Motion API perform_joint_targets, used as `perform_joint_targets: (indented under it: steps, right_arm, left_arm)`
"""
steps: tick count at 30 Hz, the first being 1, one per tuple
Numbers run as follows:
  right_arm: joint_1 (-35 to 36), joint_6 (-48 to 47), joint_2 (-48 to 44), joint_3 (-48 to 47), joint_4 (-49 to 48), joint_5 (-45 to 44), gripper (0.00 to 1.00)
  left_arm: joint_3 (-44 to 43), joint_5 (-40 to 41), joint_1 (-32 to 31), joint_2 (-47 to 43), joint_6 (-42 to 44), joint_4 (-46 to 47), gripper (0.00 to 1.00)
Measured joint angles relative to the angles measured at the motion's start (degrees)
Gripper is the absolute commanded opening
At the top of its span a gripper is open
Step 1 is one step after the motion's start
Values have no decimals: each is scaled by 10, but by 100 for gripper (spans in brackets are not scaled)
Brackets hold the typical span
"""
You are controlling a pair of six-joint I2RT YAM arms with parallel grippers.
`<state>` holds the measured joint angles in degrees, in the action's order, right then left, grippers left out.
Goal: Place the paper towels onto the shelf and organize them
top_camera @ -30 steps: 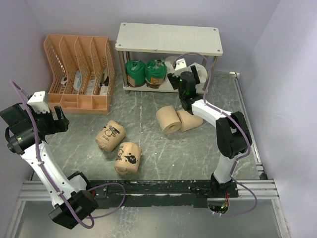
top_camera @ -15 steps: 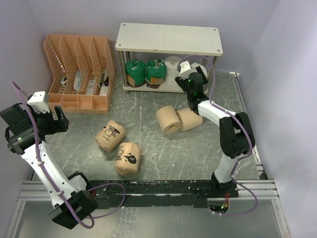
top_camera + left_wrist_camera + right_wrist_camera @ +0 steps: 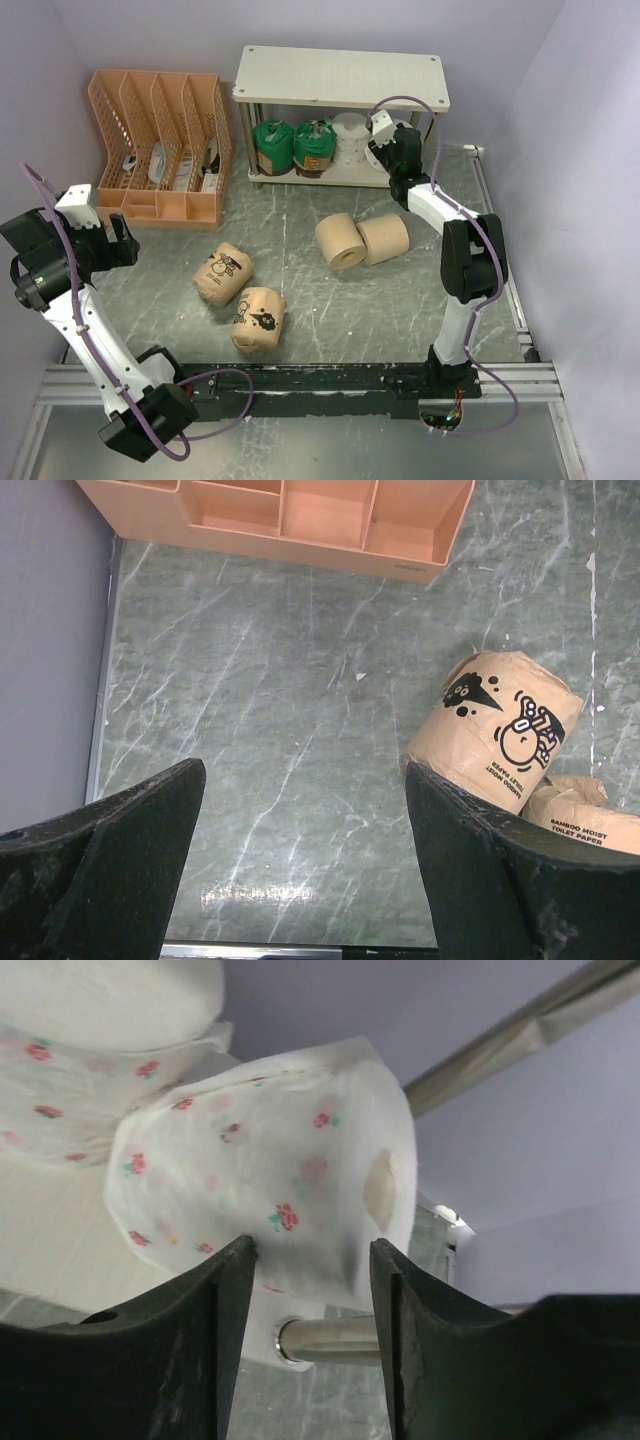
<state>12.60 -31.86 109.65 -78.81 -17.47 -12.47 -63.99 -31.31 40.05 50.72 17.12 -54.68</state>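
Observation:
The shelf [image 3: 340, 78] stands at the back. On its lower board are two green-topped brown rolls [image 3: 272, 145] [image 3: 314, 147] and a white dotted roll [image 3: 350, 140]. My right gripper [image 3: 392, 150] reaches in at the right end. In the right wrist view it [image 3: 312, 1250] is closing on the second white dotted roll [image 3: 270, 1180], beside the first one [image 3: 90, 1060]. Two plain tan rolls [image 3: 341, 240] [image 3: 385, 238] and two black-printed rolls [image 3: 223, 272] [image 3: 258, 318] lie on the table. My left gripper [image 3: 118, 240] is open and empty [image 3: 300, 780], left of a printed roll [image 3: 495, 730].
The orange slotted file organizer [image 3: 160, 145] stands left of the shelf and shows at the top of the left wrist view [image 3: 290, 515]. A silver shelf post [image 3: 330, 1340] lies just below the second white dotted roll. Walls close in at the left and right.
My right gripper has moved right along the shelf's lower tier to its right end, and is closing on the second white dotted roll. The left arm has not moved.

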Motion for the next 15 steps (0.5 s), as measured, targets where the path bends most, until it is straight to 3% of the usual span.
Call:
perform_joint_targets:
  steps: [15]
  right_arm:
    - [1, -95, 27, -105, 163, 92, 56]
  left_arm:
    - [0, 0, 0, 9, 0, 0, 93]
